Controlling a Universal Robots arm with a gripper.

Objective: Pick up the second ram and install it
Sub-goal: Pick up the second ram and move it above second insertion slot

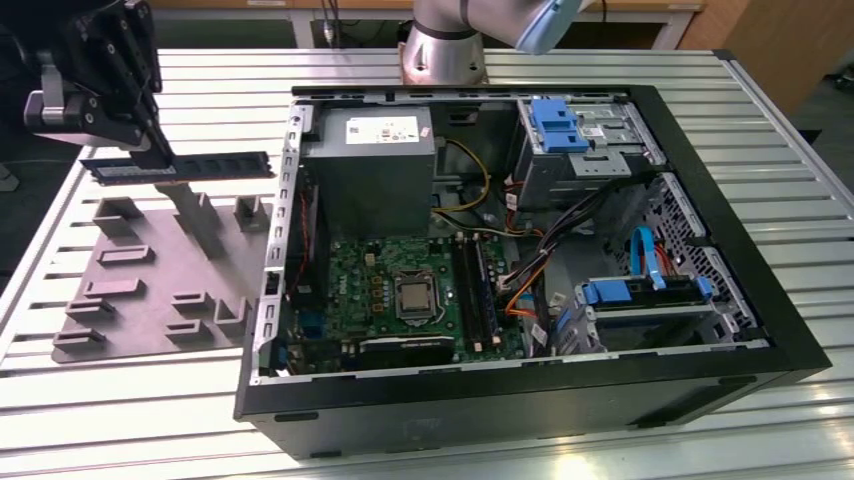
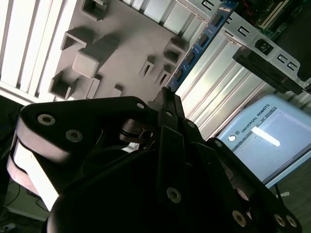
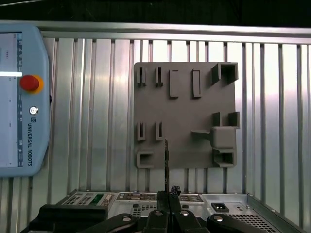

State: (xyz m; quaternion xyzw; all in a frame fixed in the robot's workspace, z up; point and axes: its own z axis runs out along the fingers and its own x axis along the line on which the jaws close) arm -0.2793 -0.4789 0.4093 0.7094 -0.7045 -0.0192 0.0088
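The second ram is a long dark stick held level in the air above the grey fixture plate, at the exterior view's left. My gripper is shut on it near its middle. In the second wrist view the ram runs edge-on as a blue-green strip out from my gripper. In the first wrist view the ram is a thin dark line above the fixture plate, pinched in my gripper. The motherboard's black slots lie inside the open computer case.
The fixture plate carries one tall upright post just under the ram. A teach pendant lies on the slatted metal table beside the plate. Inside the case are a power supply, cables and blue drive brackets.
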